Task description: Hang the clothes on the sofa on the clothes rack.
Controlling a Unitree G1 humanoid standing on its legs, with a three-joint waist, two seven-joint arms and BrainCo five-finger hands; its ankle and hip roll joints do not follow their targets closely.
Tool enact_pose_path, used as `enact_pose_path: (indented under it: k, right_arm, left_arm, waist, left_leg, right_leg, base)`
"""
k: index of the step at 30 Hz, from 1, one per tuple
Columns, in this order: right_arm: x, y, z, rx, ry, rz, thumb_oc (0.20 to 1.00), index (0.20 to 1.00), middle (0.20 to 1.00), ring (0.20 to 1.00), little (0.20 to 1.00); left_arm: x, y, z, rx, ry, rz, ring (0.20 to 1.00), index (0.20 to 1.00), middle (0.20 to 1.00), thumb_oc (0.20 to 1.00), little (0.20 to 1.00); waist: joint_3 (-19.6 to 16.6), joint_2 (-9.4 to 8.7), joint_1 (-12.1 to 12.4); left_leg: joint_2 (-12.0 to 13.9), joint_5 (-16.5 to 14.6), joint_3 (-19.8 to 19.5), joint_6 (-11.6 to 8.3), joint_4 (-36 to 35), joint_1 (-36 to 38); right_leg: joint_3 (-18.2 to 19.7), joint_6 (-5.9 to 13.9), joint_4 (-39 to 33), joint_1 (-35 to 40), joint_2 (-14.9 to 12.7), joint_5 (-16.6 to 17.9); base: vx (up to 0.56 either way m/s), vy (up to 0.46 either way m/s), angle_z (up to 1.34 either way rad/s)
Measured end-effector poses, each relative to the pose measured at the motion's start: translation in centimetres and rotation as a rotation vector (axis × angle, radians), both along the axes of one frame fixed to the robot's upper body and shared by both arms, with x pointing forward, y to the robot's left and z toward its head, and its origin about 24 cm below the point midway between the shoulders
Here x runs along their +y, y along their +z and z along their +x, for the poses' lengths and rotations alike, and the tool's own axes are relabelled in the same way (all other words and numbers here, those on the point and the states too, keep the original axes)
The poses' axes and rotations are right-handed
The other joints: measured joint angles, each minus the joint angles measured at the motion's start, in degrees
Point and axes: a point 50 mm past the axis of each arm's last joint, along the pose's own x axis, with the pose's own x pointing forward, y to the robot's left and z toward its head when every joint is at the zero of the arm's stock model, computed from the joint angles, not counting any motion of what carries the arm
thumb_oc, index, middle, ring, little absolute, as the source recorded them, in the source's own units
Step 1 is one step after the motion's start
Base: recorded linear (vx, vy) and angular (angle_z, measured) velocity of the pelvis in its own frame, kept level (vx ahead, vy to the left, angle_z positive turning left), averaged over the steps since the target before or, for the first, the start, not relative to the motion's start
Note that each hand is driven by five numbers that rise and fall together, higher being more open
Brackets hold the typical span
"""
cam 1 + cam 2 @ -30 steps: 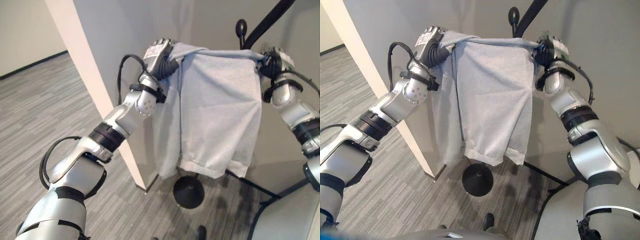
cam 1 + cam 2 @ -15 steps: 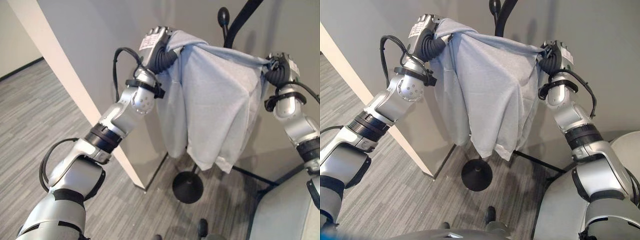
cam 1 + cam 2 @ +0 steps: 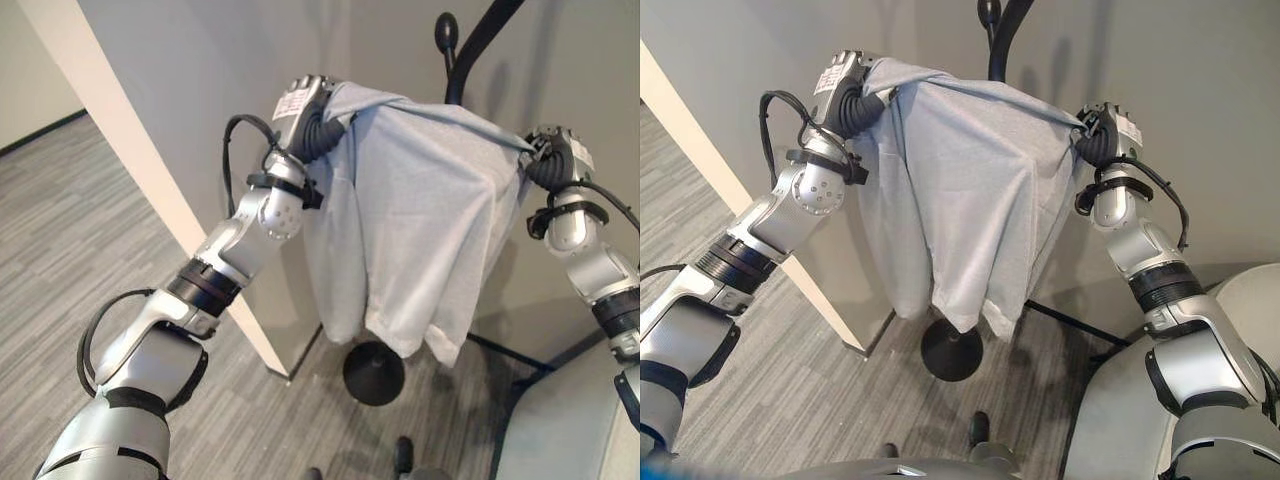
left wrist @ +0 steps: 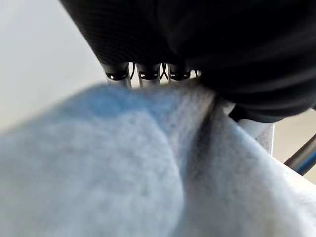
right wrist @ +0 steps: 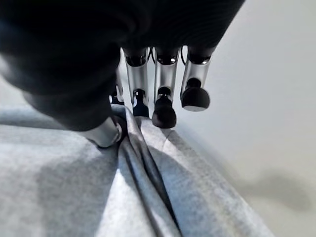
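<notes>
Grey wall (image 3: 250, 60) is backing the black rack (image 3: 996, 45), directly behind the stretched pale-grey cotton garment (image 3: 970, 190); left hand (image 3: 845, 85) and right hand (image 3: 1105, 130) are pinching its top corners.

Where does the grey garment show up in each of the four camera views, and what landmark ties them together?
Left eye view: grey garment hangs centre, held between left hand and right hand.
Right eye view: centre, slightly left.
Left wrist view: fills the lower part.
Right wrist view: bunched below the fingers.
Shared landmark: the hands pinching the garment.
</notes>
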Motion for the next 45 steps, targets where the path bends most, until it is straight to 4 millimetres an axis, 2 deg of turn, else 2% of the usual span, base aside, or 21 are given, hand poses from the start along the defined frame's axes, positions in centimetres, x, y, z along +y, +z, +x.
enact_pose_path:
  k: [5, 17, 18, 19, 20, 32, 45]
  right_arm:
    - [0.1, -0.1, 0.0, 0.001, 0.004, 0.003, 0.2, 0.2, 0.2, 0.2, 0.2]
    - [1.3, -0.8, 0.3, 0.017, 0.032, 0.028, 0.2, 0.2, 0.2, 0.2, 0.2]
    - [1.3, -0.9, 0.3, 0.018, 0.033, 0.029, 0.351, 0.351, 0.351, 0.351, 0.351]
    - [1.3, -0.9, 0.3, 0.019, 0.032, 0.029, 0.827, 0.827, 0.827, 0.827, 0.827]
    - [1.3, -0.9, 0.3, 0.02, 0.03, 0.029, 1.0, 1.0, 1.0, 1.0, 1.0]
    - [1.3, -1.1, 0.3, 0.024, 0.023, -0.004, 1.0, 1.0, 1.0, 1.0, 1.0]
    - [1.0, -2.1, -0.1, 0.045, 0.021, 0.017, 1.0, 1.0, 1.0, 1.0, 1.0]
  left_arm:
    - [0.6, -2.3, 0.0, 0.069, 0.015, -0.017, 0.2, 0.2, 0.2, 0.2, 0.2]
    - [0.8, -4.3, -0.3, 0.131, 0.013, -0.057, 0.2, 0.2, 0.2, 0.2, 0.2]
    - [0.8, -4.3, -0.3, 0.134, 0.013, -0.057, 0.42, 0.42, 0.42, 0.42, 0.42]
    - [0.8, -4.3, -0.3, 0.135, 0.013, -0.057, 1.0, 1.0, 1.0, 1.0, 1.0]
    - [0.8, -4.3, -0.3, 0.135, 0.015, -0.058, 1.0, 1.0, 1.0, 1.0, 1.0]
    - [1.7, -3.6, -0.2, 0.118, 0.039, -0.099, 1.0, 1.0, 1.0, 1.0, 1.0]
    - [1.9, -4.2, -0.3, 0.135, 0.047, -0.101, 1.0, 1.0, 1.0, 1.0, 1.0]
  waist:
    - [0.16, -0.29, 0.32]
    - [0.74, -1.29, 1.41]
    - [0.79, -1.39, 1.41]
    - [0.86, -1.51, 1.41]
    - [0.86, -1.52, 1.43]
    - [0.87, -1.55, 1.54]
    - [0.85, -1.56, 1.51]
  left_leg:
    - [0.01, 0.0, -0.15, 0.0, 0.0, -0.02]
    - [0.01, 0.04, -0.44, 0.02, 0.01, 0.04]
    - [0.01, 0.04, -0.46, 0.03, 0.01, 0.07]
    - [0.01, 0.04, -0.55, 0.03, 0.01, 0.29]
    - [0.01, 0.04, -0.59, 0.03, 0.01, 0.48]
    - [-0.01, 0.02, -0.71, 0.01, 0.0, 0.68]
    - [-0.01, 0.02, -0.74, 0.02, 0.0, 1.23]
  right_leg:
    - [-0.14, -0.01, 0.0, 0.07, -0.01, 0.01]
    - [-0.46, -0.03, 0.0, 0.31, -0.04, 0.02]
    - [-0.49, -0.03, 0.0, 0.36, -0.04, 0.02]
    - [-0.63, -0.03, 0.0, 0.61, -0.07, 0.02]
    - [-0.71, -0.03, 0.0, 0.8, -0.08, 0.02]
    - [-0.81, -0.03, 0.0, 1.07, -0.11, 0.02]
    - [-0.84, -0.03, 0.0, 1.69, -0.12, 0.02]
  base:
    - [0.0, 0.0, 0.0]
    - [0.0, 0.0, 0.0]
    - [0.01, 0.007, 0.03]
    - [0.0, 0.005, 0.04]
    - [0.0, 0.006, 0.03]
    - [0.0, 0.0, 0.0]
    - [0.0, 0.0, 0.0]
